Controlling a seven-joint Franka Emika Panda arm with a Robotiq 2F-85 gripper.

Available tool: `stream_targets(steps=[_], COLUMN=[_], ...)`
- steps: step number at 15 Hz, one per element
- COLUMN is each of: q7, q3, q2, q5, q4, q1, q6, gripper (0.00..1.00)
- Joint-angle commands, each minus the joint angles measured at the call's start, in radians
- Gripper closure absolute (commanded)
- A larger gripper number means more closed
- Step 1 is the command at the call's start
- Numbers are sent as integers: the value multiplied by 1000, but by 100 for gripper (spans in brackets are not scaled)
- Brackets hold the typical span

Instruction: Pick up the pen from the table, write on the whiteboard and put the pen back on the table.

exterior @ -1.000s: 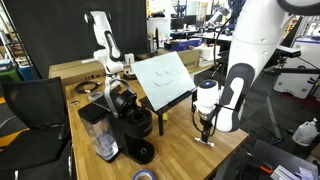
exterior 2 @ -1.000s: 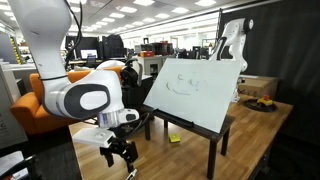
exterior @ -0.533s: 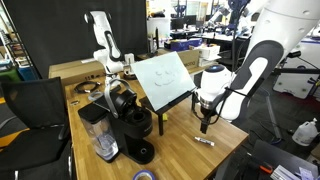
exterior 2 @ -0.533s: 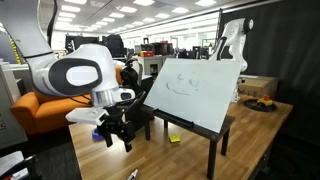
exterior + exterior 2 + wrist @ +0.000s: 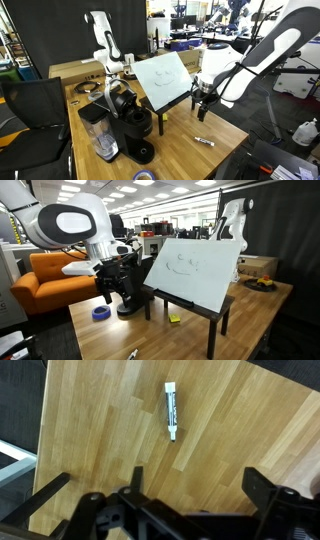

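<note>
Pen, one: thin short marker, dark grey along the barrel with whitish sections at both ends; lies flat on the table, roughly along the grain of the boards in the wrist view, touching nothing else; also seen as a small dark sliver near the table edge in an exterior view and at the bottom of an exterior view.

Table, one: light-brown wooden top with butcher-block strips; carries everything listed below.

Whiteboard, one: white flat panel with thin dark edge, tilted back on a black stand; a few faint dark strokes on its face; stands well apart from the pen in both exterior views.

Gripper, one: black, on the white arm; jaws spread wide with nothing between them; hangs in the air above the table, clear of the pen, which lies beyond its fingertips in the wrist view; seen beside the whiteboard in an exterior view.

Coffee machine, one: black, next to the whiteboard stand.

Tape roll, one: blue ring, flat on the table.

Cardboard box, one: at the far end of the table.

Second robot arm, one: white, behind the whiteboard.
</note>
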Motion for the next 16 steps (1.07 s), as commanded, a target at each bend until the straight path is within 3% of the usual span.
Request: stream_targets(steps=[1,8,9,16], q7=[-18,-69,-55,-54], q3=[51,34,48,52], q2=[-79,-119,-137,-135], q5=[72,269,234,238], q4=[25,249,199,202], q1=[-49,-65,-74,-74], q6=[-90,-274,-216,-225], gripper=[0,0,0,0])
